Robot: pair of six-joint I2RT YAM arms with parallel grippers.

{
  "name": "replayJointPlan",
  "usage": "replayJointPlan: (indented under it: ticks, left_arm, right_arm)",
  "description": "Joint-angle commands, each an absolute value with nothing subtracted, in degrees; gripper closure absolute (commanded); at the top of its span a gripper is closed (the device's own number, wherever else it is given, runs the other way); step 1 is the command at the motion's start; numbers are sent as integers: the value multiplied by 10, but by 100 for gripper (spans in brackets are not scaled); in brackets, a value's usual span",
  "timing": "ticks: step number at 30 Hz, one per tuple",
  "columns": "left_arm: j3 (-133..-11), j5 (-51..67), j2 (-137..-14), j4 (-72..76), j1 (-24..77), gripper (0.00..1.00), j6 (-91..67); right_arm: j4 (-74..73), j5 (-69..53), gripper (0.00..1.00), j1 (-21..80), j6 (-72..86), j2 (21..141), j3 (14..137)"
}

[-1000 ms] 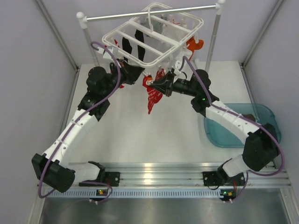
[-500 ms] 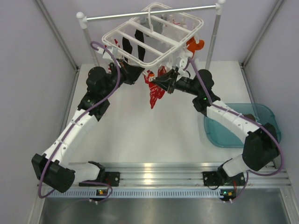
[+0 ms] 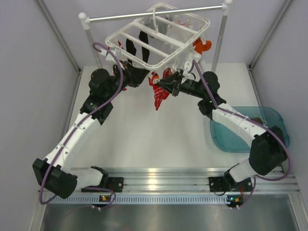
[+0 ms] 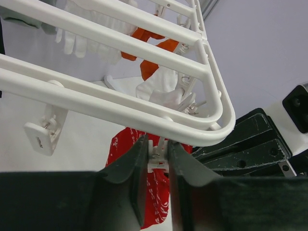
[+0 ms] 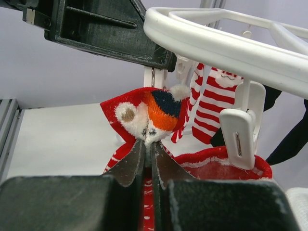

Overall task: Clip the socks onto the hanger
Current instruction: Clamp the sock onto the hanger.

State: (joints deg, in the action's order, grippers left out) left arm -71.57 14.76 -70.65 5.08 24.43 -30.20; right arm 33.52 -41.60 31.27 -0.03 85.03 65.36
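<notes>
The white hanger (image 3: 166,47) hangs from the rail by its hook. My left gripper (image 3: 143,74) is under its near edge, shut on a dangling white clip (image 4: 158,155), squeezing it just below the frame bar (image 4: 120,108). My right gripper (image 3: 167,83) is shut on the top of a red sock (image 3: 158,95) with a white pattern and a plush orange-and-white face (image 5: 153,114). It holds the cuff just below that clip (image 5: 155,77), and the sock's body hangs down over the table. Dark socks (image 3: 131,47) hang clipped at the frame's back left.
A grey rail (image 3: 159,12) on white posts carries the hanger. An orange sock (image 3: 201,46) and a red-and-white striped sock (image 5: 207,113) hang on it. Another free clip (image 5: 239,131) dangles right of my right gripper. A teal bin (image 3: 226,139) sits at the table's right.
My right gripper has raised the red sock and carried it slightly right, up to the clip under the hanger's near edge. The left gripper has stayed on the clip.
</notes>
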Motion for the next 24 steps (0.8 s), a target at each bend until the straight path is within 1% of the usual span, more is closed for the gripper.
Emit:
replayJointPlan:
  ticks: [1,4,5,11,16,20,21,24]
  left_arm:
    - [-729,150,-701,64,243,72,-310]
    - [-729,149,-694,59,243,64,-302]
    - [-728,147,-689,55,243,59,-298]
    - [-721,147,-663,40,234,50,-294]
    - [-702,151,-615,31,216,50,-292]
    - [-695,138,-598,6,209,53,-267]
    - [-694,136,-596,3,208,56,-262]
    - [-700,124,-606,3,207,58,-242]
  right_arm:
    - [369,-416,100,309,-11,849,680]
    - [366,-416,100,296,-7,844,676]
    - [366,-417,100,293,-7,840,674]
    - [357,-425,100,271,-4,831,676]
    - [343,-432,100,261,-6,826,683]
    - [338,-437,100,256,-6,826,690]
    - [337,-438,100,256,-7,826,690]
    - [330,-444,100,251,-9,824,693]
